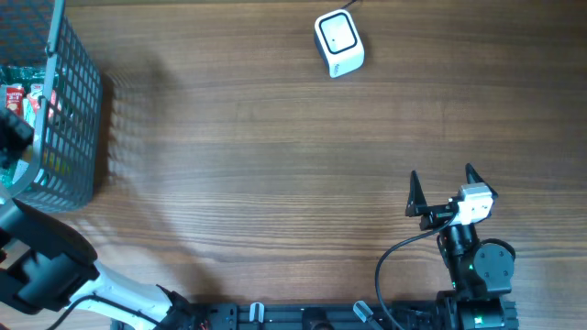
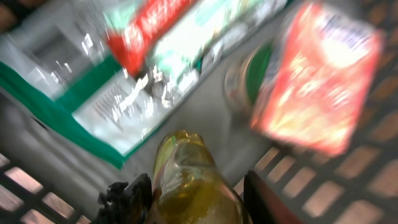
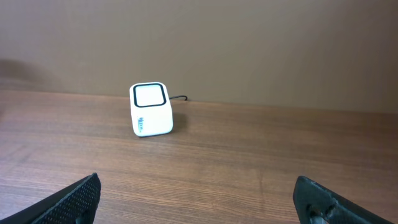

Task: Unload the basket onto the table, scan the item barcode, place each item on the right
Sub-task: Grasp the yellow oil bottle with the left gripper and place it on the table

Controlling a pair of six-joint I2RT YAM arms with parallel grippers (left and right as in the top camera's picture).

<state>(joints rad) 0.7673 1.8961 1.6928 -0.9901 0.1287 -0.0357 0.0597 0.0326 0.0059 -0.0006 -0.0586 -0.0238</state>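
Pinching a bottle down in the basket, far from the scanner

Down inside the wire basket (image 1: 78, 101) at the far left edge of the tabletop (image 1: 275, 165), the left fingers (image 2: 127, 199) stand one on each side of a yellowish, translucent bottle (image 2: 193, 168). In the left wrist view the bottle fills the whole gap between them, and both dark fingers lie against its sides, so they are pinching it. That view is smeared with blur, so the bottle's label and any barcode cannot be read.

Around the bottle lies a jumble of packaged goods. A red packet (image 2: 317, 81) sits up and to the right, a large white-and-green packet (image 2: 93, 93) lies to the left, and a red-labelled pack (image 2: 161, 25) lies across the top. A round, green-rimmed container (image 2: 245, 81) shows just beside the red packet. The basket's dark lattice walls appear in the lower corners of that view.

From overhead, the left arm (image 1: 46, 266) is clear, rising from the bottom-left corner toward the basket. Its working end is partly cut off by the picture's left edge.

The scanner (image 1: 339, 43), a small white box with a dark-framed window on top, stands on the tabletop near the upper middle, well apart from the basket. A thin cable leaves its rear.

The right fingers (image 1: 415, 188) are spread wide and hold nothing, low at the right side of the tabletop. In the right wrist view they (image 3: 78, 199) frame the bottom corners, with the scanner (image 3: 150, 109) ahead of them and to the left on bare wood.
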